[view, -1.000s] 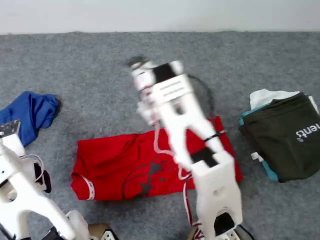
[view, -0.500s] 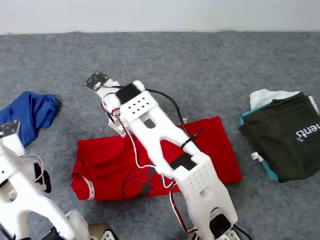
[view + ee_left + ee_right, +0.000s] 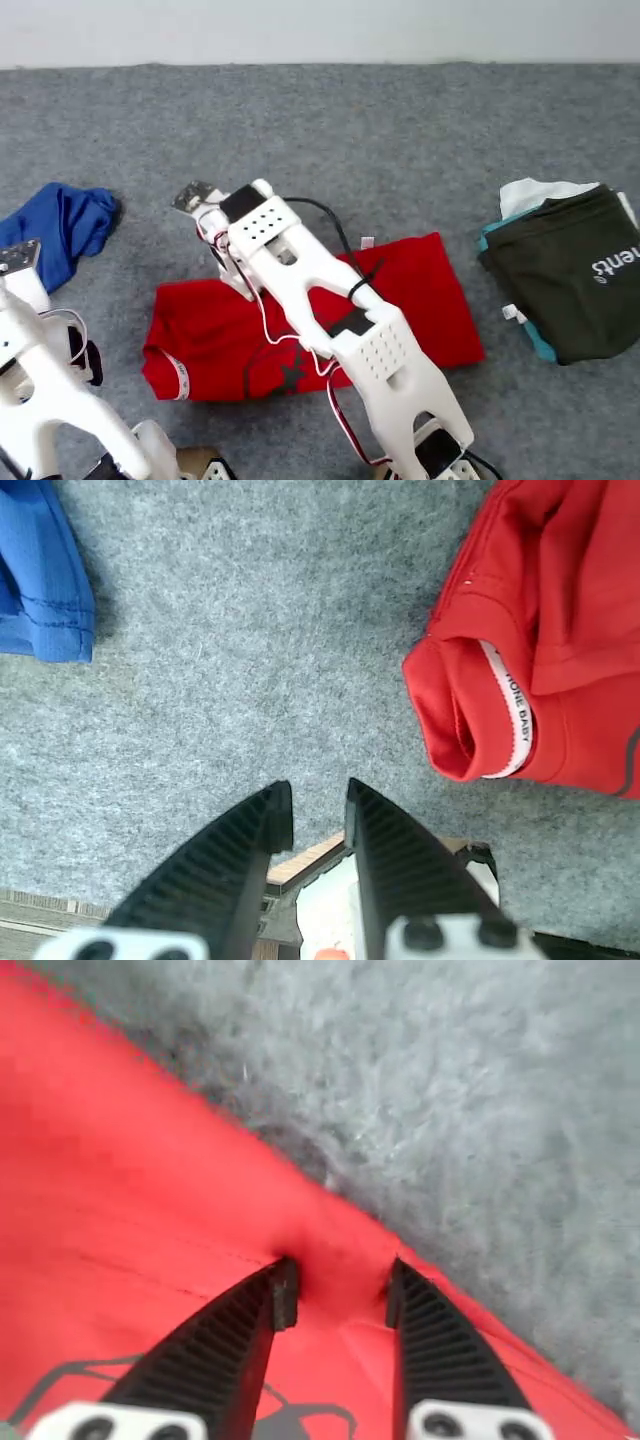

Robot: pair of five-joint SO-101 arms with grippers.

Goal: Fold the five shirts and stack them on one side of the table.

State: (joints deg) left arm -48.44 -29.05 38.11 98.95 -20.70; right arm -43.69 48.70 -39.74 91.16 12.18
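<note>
A red shirt (image 3: 430,300) lies half folded on the grey carpet in the middle. My right gripper (image 3: 232,280) is down on its far edge near the left end. In the right wrist view this gripper (image 3: 338,1285) is open, its fingertips (image 3: 283,1295) pressing on the red shirt (image 3: 130,1190) with a small ridge of cloth between them. My left gripper (image 3: 318,810) hangs low at the near left, open by a narrow gap and holding nothing. From there the red shirt's collar end (image 3: 480,720) and a crumpled blue shirt (image 3: 40,570) show.
The blue shirt (image 3: 60,225) lies bunched at the left edge. A stack of folded shirts (image 3: 570,270), a dark one on top of teal and white, sits at the right. The left arm (image 3: 40,370) stands at the near left. Bare grey carpet (image 3: 420,140) stretches behind.
My right arm has swung left from the middle to the shirt's far left edge and come down onto the cloth. The left arm has kept still.
</note>
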